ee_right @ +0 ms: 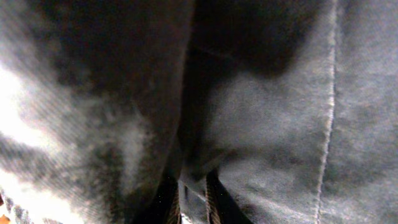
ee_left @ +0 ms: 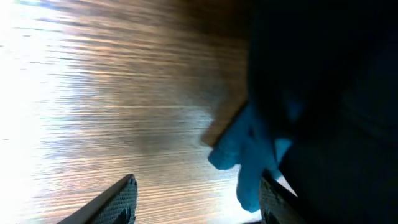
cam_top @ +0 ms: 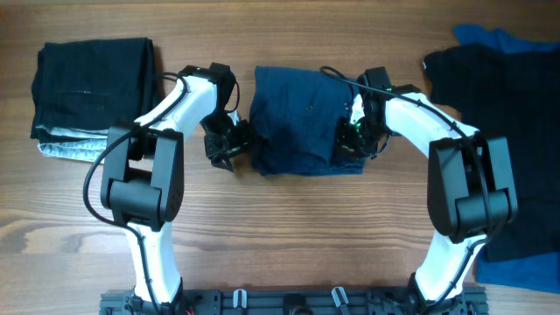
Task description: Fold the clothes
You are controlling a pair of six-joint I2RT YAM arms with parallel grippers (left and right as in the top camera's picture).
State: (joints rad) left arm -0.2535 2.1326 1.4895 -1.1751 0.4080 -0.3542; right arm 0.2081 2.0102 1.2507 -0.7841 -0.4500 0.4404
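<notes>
**Navy shorts lie folded at mid-surface, a gripper at each side**

The shorts point(cam_top: 297, 122) lie as a compact folded block on the wooden surface point(cam_top: 289, 227), between the two arms.

The left gripper point(cam_top: 226, 147) sits just beside the shorts' left edge, low over the wood. In its wrist view the fingers point(ee_left: 121, 199) are spread wide with bare surface point(ee_left: 124, 93) between them. The other finger is at the dark cloth, where a lighter blue corner point(ee_left: 249, 162) of fabric pokes out.

The right gripper point(cam_top: 353, 133) is on the shorts' right edge. Its wrist view is filled with cloth point(ee_right: 261, 112), and the fingers point(ee_right: 171, 200) are drawn nearly together on a fold of it (the contact itself is dim).

Well left of the shorts lies a black stack point(cam_top: 92, 83) with a grey garment point(cam_top: 70, 149) under it. Well right of them is a black garment point(cam_top: 490, 87) on brighter blue ones point(cam_top: 525, 262).
</notes>
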